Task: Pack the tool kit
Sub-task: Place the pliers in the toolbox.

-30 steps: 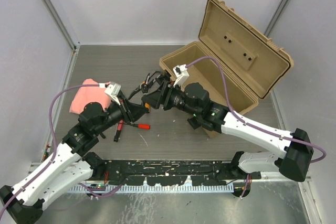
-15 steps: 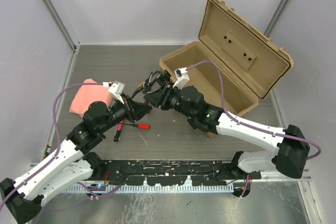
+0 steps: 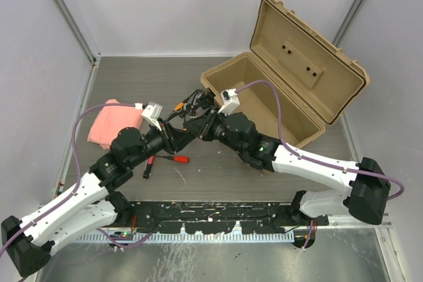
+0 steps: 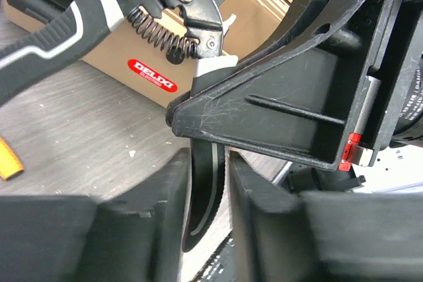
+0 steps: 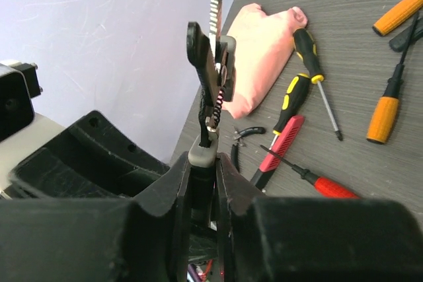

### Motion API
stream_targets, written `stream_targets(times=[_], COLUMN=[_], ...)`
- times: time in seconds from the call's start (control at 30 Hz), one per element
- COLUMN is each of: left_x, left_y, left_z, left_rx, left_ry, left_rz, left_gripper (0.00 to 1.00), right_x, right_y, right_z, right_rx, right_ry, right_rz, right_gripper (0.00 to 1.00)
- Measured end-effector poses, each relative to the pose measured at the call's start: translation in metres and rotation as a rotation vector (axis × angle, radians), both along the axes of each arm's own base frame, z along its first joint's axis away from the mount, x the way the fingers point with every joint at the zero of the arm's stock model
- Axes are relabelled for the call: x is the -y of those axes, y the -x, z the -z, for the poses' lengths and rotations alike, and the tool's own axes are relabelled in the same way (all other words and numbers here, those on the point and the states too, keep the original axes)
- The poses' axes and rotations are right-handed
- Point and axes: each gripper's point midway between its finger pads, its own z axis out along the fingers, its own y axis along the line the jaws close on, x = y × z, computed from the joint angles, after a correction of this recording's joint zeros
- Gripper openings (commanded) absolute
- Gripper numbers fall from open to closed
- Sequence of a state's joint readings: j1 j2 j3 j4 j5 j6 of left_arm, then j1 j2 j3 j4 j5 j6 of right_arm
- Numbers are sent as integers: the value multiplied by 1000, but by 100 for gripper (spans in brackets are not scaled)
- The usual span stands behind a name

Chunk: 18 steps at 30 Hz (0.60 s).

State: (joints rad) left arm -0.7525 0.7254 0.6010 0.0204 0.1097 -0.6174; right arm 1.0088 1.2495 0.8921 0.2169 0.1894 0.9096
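Item: pliers [image 5: 211, 77], aloft between arms. Both right gripper [image 5: 203, 183] and left gripper [image 4: 205, 163] are clamped narrowly on it, apparently mid-handover toward packing. Open case [image 3: 228, 69] stands just beyond, ready to receive.

Tan ribbed hard-plastic case [image 3: 254, 74] rear right on grey wood-grain table [image 3: 145, 77]; pink folded cloth [image 3: 109, 123] left; black-handled spring pliers [image 3: 188, 107] between them; red-handled screwdriver [image 3: 173, 159] front-right of cloth.

Grey wood-grain table [image 3: 132, 84] enclosed by pale walls [image 3: 198, 4].
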Motion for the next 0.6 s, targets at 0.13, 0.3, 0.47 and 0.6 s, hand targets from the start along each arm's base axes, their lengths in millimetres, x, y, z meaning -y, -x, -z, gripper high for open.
stream_targets(times=[0.13, 0.3, 0.47, 0.6], left_x=[6, 5, -6, -17], left_y=[-1, -1, 0, 1], left_z=[5, 14, 23, 29], left_rx=[-28, -68, -106, -123], left_ry=[2, -26, -73, -102], left_rz=[16, 9, -36, -75], left_gripper=[71, 98, 98, 98], right_x=[8, 31, 69, 121], right_y=[-5, -15, -34, -60], right_z=[9, 19, 4, -18], right_rx=[31, 100, 188, 211], right_ry=[75, 266, 472, 600], right_rz=[26, 85, 177, 276], right_gripper=[1, 1, 1, 1])
